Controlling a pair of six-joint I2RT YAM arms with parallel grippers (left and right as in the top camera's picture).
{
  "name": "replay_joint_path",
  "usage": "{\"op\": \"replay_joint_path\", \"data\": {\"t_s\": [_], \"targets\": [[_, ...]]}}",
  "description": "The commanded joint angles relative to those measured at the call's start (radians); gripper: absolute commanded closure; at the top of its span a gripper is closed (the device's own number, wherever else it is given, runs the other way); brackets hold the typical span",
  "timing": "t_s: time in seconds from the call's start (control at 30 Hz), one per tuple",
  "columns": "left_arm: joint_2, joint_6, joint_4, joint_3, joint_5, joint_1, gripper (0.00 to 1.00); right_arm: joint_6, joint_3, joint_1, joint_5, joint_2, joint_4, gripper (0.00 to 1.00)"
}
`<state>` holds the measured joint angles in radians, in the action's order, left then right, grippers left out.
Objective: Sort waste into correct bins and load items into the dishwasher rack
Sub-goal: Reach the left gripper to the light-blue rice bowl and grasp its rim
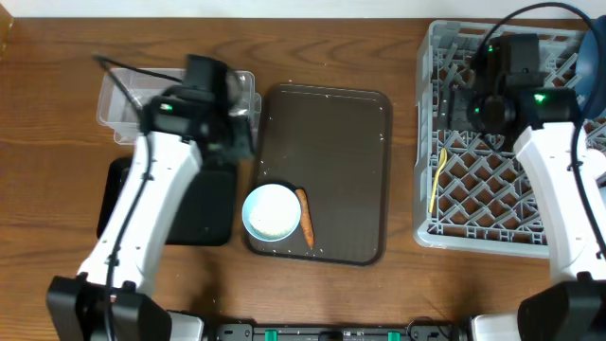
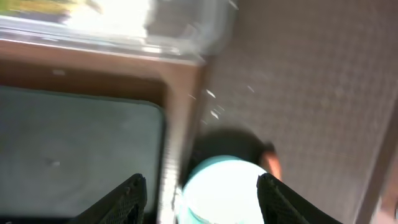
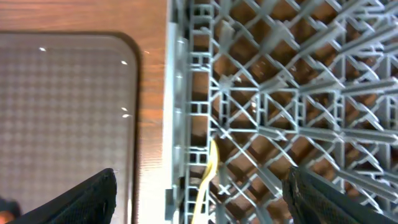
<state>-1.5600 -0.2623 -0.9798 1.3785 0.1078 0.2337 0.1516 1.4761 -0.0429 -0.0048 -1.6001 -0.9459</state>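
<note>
The light-blue bowl (image 1: 272, 211) sits at the front left of the dark brown serving tray (image 1: 341, 123), with the orange carrot-like stick (image 1: 305, 217) beside it. My left gripper (image 1: 239, 137) is open and empty above the tray's left edge; in the left wrist view the bowl (image 2: 224, 190) shows between its jaws (image 2: 202, 196), lower down. The clear tub (image 1: 123, 104) and black tray (image 1: 204, 213) lie to the left. My right gripper (image 1: 464, 106) is open and empty over the grey dishwasher rack (image 1: 473, 204). The pale yellow spoon (image 1: 436, 180) lies in the rack and also shows in the right wrist view (image 3: 208, 180). The cups are hidden.
A few white specks (image 2: 211, 94) lie on the brown tray. Blurred white and yellow-green stuff (image 2: 74, 9) shows inside the clear tub. A dark-blue shape (image 1: 589, 52) stands at the rack's far right corner. Bare wood table (image 1: 57, 57) surrounds everything.
</note>
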Motion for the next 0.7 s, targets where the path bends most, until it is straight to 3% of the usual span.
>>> {"op": "replay_joint_path", "data": {"t_s": [0.0,0.3,0.67], "targets": [[-0.020,-0.014,0.001,-0.052,0.012,0.079,0.41,-0.007,0.007,0.018,-0.011,-0.003,0.000,0.15],[-0.062,-0.117,0.050,-0.194,0.013,0.254,0.41,-0.007,0.007,0.017,-0.011,-0.003,-0.001,0.15],[-0.172,-0.064,0.106,-0.232,0.011,0.399,0.41,-0.007,0.007,0.017,-0.012,-0.003,-0.012,0.16]]}}
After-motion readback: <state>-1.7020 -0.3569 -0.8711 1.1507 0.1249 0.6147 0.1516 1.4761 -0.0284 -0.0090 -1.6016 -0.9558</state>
